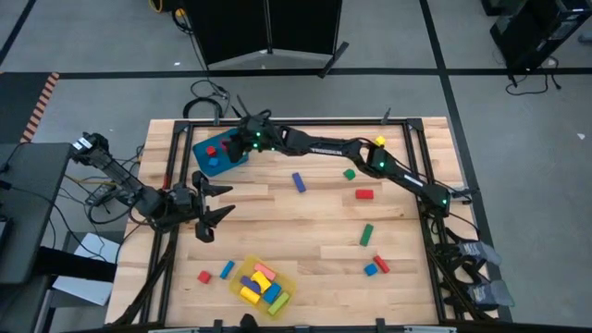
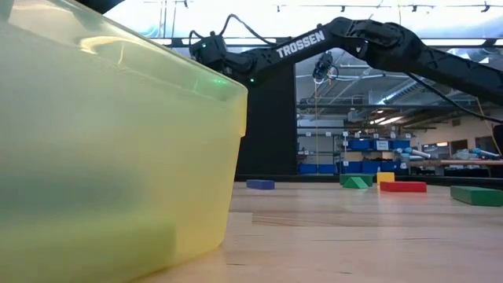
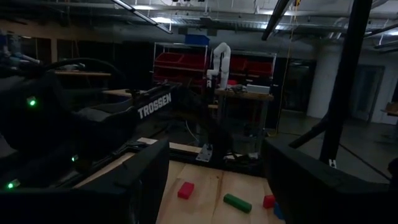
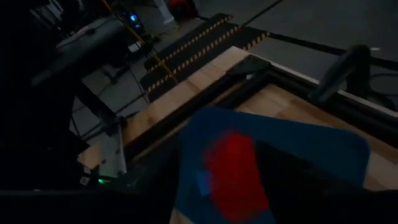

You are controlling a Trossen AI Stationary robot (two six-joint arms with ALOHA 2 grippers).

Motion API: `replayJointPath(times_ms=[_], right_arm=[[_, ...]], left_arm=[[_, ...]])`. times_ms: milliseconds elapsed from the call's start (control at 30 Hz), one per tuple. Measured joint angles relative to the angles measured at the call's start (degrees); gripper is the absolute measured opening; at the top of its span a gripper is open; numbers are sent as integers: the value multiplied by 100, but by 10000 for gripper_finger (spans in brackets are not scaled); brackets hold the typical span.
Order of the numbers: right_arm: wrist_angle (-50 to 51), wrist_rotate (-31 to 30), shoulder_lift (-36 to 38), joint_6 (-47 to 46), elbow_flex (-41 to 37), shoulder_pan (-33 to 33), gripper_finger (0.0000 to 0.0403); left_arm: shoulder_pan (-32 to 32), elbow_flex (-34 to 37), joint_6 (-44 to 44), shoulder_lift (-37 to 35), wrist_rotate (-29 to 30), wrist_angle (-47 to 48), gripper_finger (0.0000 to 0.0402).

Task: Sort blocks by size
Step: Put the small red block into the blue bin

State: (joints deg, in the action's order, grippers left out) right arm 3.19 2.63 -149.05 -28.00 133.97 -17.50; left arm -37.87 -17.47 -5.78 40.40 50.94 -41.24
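1. High view: the right gripper [image 1: 242, 141] reaches across to the blue bin [image 1: 205, 148] in the upper left of the table, hanging over the bin's right edge, with red blocks [image 1: 215, 151] inside the bin. Whether its fingers are spread or holding anything cannot be told here. The left gripper [image 1: 215, 202] sits at centre left over bare wood, its fingers spread wide and empty. Loose blocks lie across the table – a blue bar [image 1: 299, 181], a red bar [image 1: 364, 194], a green bar [image 1: 366, 235]. The yellow tray [image 1: 283, 302] at the bottom centre holds several yellow, pink and blue bars.
2. Low view: the yellow tray's wall [image 2: 118, 157] fills the left half; blue, green, yellow and red blocks lie far off at the right.
3. Left wrist view: the left fingers [image 3: 140, 186] stand apart – nothing between them. A red block [image 3: 185, 190] and a green bar [image 3: 237, 203] lie beyond.
4. Right wrist view: the blue bin [image 4: 323, 149] lies below, with a blurred red block [image 4: 235, 174] between the fingers above it.
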Motion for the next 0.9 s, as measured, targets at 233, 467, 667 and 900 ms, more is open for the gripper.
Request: replayJointPath(times_ms=[233, 467, 667, 900], right_arm=[[-196, 2, 12, 453, 2, 4, 260], [-290, -505, 360, 1162, -56, 268, 246], [-537, -1210, 852, 1672, -839, 542, 227], [-2400, -1823, 2447, 1732, -3770, 615, 220]], left_arm=[[0, 0, 0, 0, 0, 8, 261], [-13, 0, 2, 0, 0, 40, 261], [-13, 0, 0, 0, 0, 68, 261], [-13, 0, 2, 2, 0, 156, 261]])
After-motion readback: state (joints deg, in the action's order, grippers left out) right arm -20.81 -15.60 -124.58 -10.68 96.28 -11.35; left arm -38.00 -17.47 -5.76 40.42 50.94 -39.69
